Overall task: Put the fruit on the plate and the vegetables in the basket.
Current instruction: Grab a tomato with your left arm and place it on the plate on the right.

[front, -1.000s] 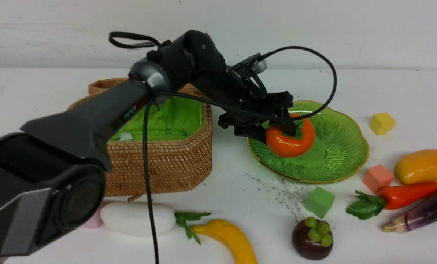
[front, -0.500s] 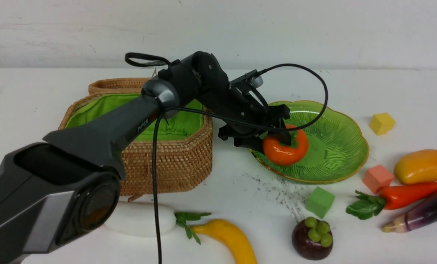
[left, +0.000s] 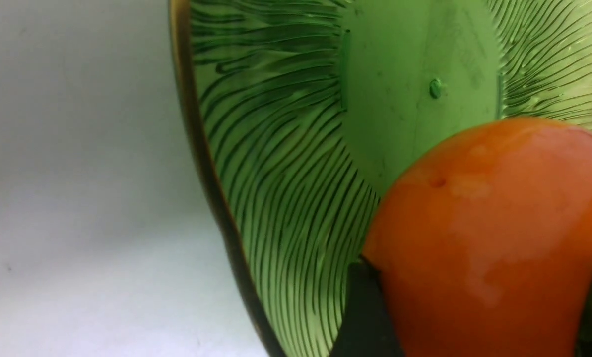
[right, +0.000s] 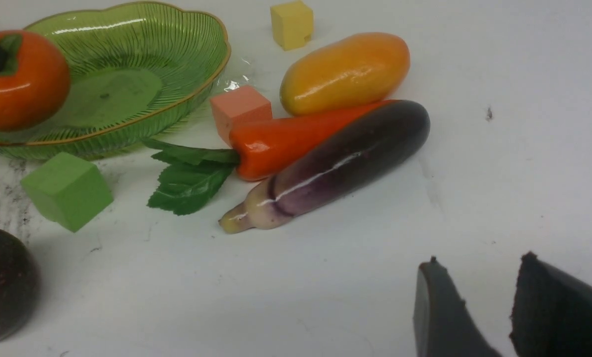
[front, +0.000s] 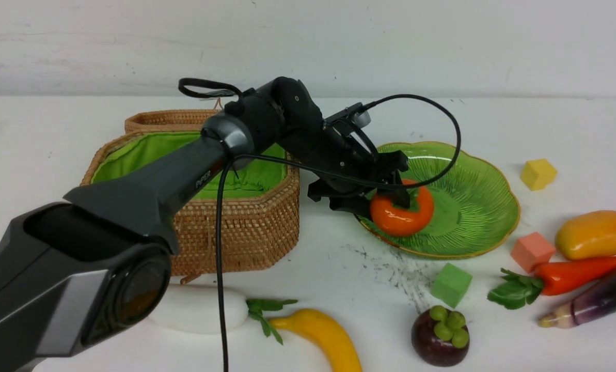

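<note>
glossy orange [front: 401,214] seems hard, light, slippery; my left fingers [front: 401,193] clamp it across its top, low over the plate [front: 473,206] rim; right fingers [right: 437,310] apart, empty.

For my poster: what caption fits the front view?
Left tool grips the orange fruit at the near edge of the green plate.

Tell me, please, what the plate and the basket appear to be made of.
The plate looks like green pressed glass: translucent, glossy, ribbed, with a gold rim. The basket appears to be woven wicker, matte brown, lined with green cloth.
</note>
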### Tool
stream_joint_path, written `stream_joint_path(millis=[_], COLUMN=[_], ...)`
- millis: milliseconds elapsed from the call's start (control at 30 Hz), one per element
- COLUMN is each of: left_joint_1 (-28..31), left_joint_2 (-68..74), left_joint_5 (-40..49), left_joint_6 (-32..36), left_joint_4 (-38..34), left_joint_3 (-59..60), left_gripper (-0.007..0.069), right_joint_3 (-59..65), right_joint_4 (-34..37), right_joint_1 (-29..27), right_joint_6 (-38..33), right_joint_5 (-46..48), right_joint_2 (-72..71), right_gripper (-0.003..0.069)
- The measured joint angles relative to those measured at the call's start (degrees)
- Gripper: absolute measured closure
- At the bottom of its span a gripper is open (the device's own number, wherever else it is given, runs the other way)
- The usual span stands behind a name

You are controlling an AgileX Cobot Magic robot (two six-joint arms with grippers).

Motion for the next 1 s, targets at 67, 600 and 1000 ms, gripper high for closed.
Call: stream_joint_path(millis=[67, 600, 1000], left_joint_1=[0.0, 0.0, -0.1], left_joint_2=[0.0, -0.1, -4.9], left_joint_5=[0.0, 0.2, 6.9], left_joint_6=[-0.5, -4.1, -7.4], left_joint_4=[0.0, 1.5, 7.6], left_joint_3=[0.0, -0.3, -0.3], left_gripper=[0.0139, 0.0027, 0.003], right_joint_3=[0.0, 0.0, 0.0], right_joint_4=[0.0, 0.0, 0.0], right_joint_1=[0.0, 0.0, 0.0], right_joint_6=[0.0, 0.0, 0.0], right_joint_5=[0.0, 0.0, 0.0], right_joint_2=[0.0, 0.0, 0.0], right_gripper=[0.0416, 0.0416, 0.0416])
